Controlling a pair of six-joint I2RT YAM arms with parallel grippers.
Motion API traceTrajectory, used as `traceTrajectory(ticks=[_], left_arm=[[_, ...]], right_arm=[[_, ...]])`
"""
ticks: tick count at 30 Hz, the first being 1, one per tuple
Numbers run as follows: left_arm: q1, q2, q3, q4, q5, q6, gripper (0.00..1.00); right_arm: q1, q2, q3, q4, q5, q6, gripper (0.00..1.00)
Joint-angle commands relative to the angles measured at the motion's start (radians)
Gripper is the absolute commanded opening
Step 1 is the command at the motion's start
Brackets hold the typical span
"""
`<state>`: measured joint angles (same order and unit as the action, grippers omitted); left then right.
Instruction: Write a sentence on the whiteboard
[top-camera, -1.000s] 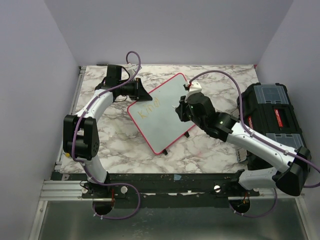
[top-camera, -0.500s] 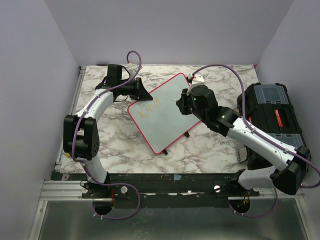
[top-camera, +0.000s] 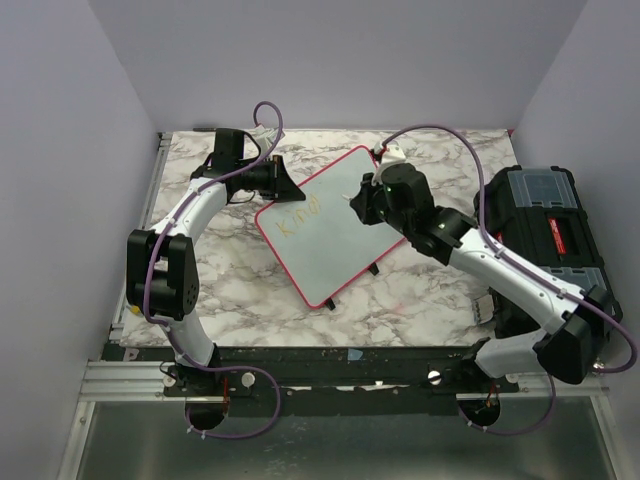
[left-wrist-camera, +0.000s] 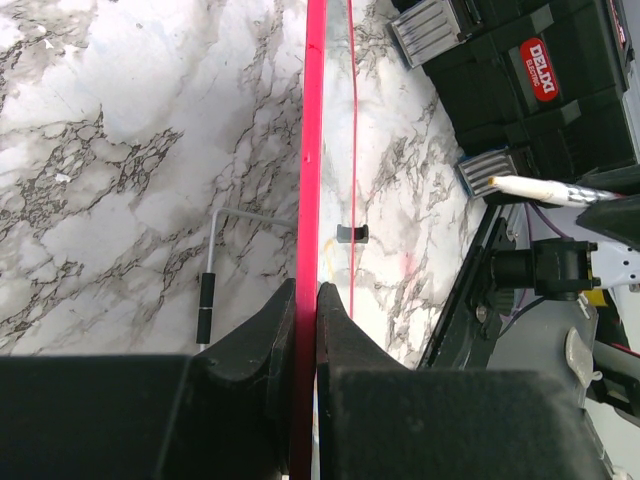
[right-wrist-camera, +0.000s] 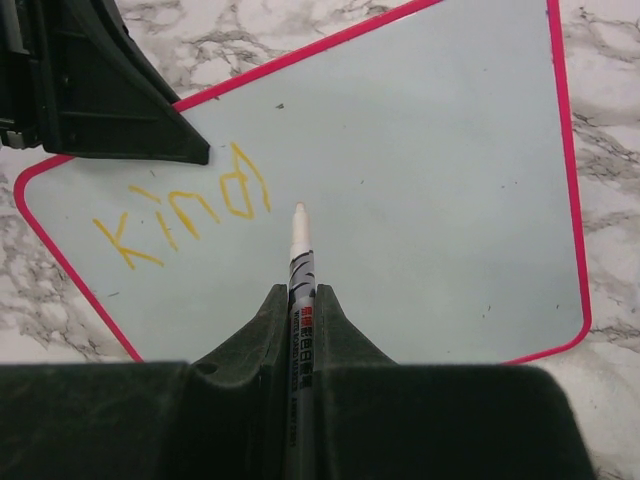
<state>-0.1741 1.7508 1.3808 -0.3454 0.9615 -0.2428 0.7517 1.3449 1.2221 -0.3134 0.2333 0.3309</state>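
Observation:
The whiteboard (top-camera: 330, 230) with its pinkish-red frame lies slanted on the marble table; its surface fills the right wrist view (right-wrist-camera: 420, 180). My left gripper (top-camera: 278, 180) is shut on the board's upper left edge, seen edge-on as a red strip (left-wrist-camera: 308, 200) between the fingers. Yellow letters of the sentence (right-wrist-camera: 185, 205) reading "kind" run along the board's left part (top-camera: 298, 216). My right gripper (right-wrist-camera: 300, 292) is shut on a white marker (right-wrist-camera: 298, 250), tip pointing at the board just right of the last letter. From above, the right gripper (top-camera: 360, 203) hovers over the board's upper middle.
A black toolbox (top-camera: 548, 235) with a red label stands at the table's right side (left-wrist-camera: 520, 90). A thin metal stand leg with a black grip (left-wrist-camera: 208, 300) lies under the board. Small black clips (top-camera: 375, 268) sit on the board's lower edge.
My right gripper has moved slightly with the marker, toward the board's far edge. The left gripper keeps its hold on the board's edge.

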Motion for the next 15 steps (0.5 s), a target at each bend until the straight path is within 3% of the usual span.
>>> traceTrajectory(ticks=[1,15], left_arm=[[-0.03,0.03,-0.005,-0.06,-0.049,0.105,0.0],[-0.03,0.024,-0.013,-0.057,-0.047,0.106,0.0]], right_arm=[[0.001,0.071,0.029,0.051,-0.05,-0.029,0.01],[0.001,0.233,0.143,0.102,-0.002,-0.044,0.01]])
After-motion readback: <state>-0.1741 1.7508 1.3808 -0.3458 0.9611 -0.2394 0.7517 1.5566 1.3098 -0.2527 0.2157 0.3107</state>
